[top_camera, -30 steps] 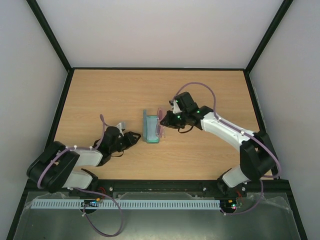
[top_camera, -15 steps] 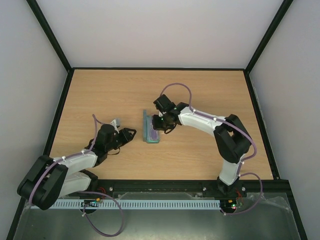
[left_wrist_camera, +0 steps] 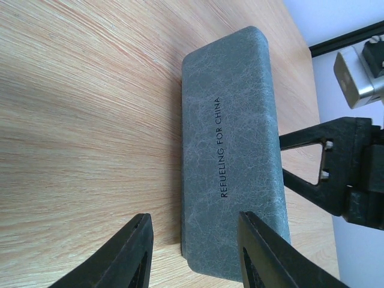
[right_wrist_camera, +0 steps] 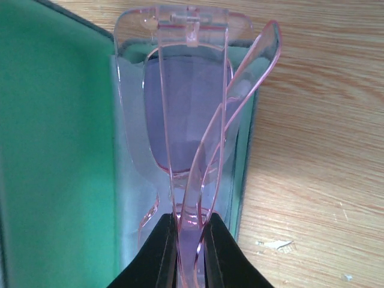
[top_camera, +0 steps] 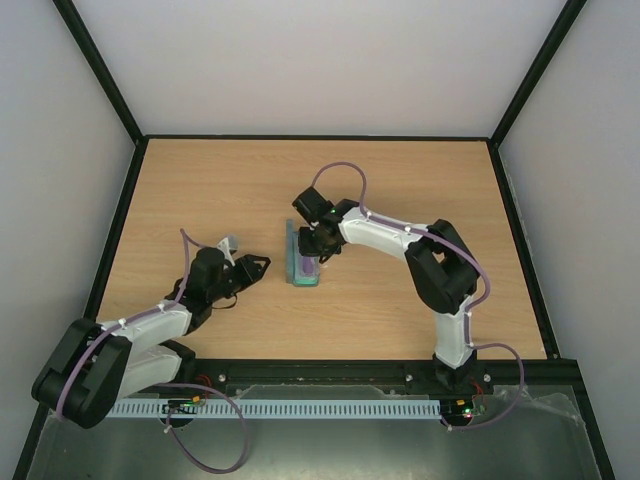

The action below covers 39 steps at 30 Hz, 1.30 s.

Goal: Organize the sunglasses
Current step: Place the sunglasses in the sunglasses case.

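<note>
The pink translucent sunglasses (right_wrist_camera: 192, 120) are folded and pinched at the temple arms by my right gripper (right_wrist_camera: 191, 237), which is shut on them. They hang over the open grey-blue case (top_camera: 302, 257), above a pale blue-grey cloth (right_wrist_camera: 129, 198) lying in its tray beside the green lid lining (right_wrist_camera: 54, 150). In the top view my right gripper (top_camera: 313, 243) is over the case's far end. My left gripper (top_camera: 254, 267) is open and empty, left of the case. In the left wrist view the case's grey outer side (left_wrist_camera: 231, 150) lies just ahead of my open fingers (left_wrist_camera: 135, 252).
The case stands open near the middle of the wooden table (top_camera: 200, 190). A black frame (top_camera: 120, 220) and white walls bound the table on the left, back and right. A small white scuff (right_wrist_camera: 273, 244) marks the wood right of the case.
My right gripper has carried the sunglasses leftward from beside the case to over its open tray. My left arm has swung out and its gripper edged a little away from the case.
</note>
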Motion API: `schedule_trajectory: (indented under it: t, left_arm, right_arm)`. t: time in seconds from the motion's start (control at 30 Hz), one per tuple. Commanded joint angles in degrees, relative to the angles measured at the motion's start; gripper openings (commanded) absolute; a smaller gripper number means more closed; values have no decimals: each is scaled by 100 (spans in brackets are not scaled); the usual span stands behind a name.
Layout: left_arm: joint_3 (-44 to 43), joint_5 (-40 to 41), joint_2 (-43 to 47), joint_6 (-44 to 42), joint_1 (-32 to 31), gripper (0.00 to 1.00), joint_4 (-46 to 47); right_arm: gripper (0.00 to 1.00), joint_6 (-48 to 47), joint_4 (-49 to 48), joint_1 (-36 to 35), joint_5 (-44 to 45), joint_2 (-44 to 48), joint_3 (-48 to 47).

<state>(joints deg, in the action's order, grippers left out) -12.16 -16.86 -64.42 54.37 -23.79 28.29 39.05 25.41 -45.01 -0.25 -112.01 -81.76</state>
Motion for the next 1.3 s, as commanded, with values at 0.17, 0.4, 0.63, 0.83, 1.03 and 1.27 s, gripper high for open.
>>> schedule_trajectory:
  t: [0.17, 0.4, 0.63, 0.83, 1.03, 1.27]
  left_arm:
    - [67, -172, -38, -137, 102, 42, 16]
    - [34, -225, -101, -136, 129, 42, 63]
    - [-18, -238, -127, -128, 138, 42, 45]
    - [-108, -203, -188, -143, 134, 42, -2]
    - [-521, -153, -225, -234, 116, 42, -305]
    - [-982, 78, -444, -373, 38, 40, -673]
  right_arm:
    - [1, -8, 784, -160, 471, -373, -425]
    - [15, -39, 977, -237, 571, -427, -683]
    - [26, -87, 1086, -239, 582, -401, -720]
    - [23, -114, 990, -241, 646, -244, -644]
    - [15, -119, 601, -189, 897, 394, -158]
    - [1, -230, -817, 614, 218, 1186, 1424]
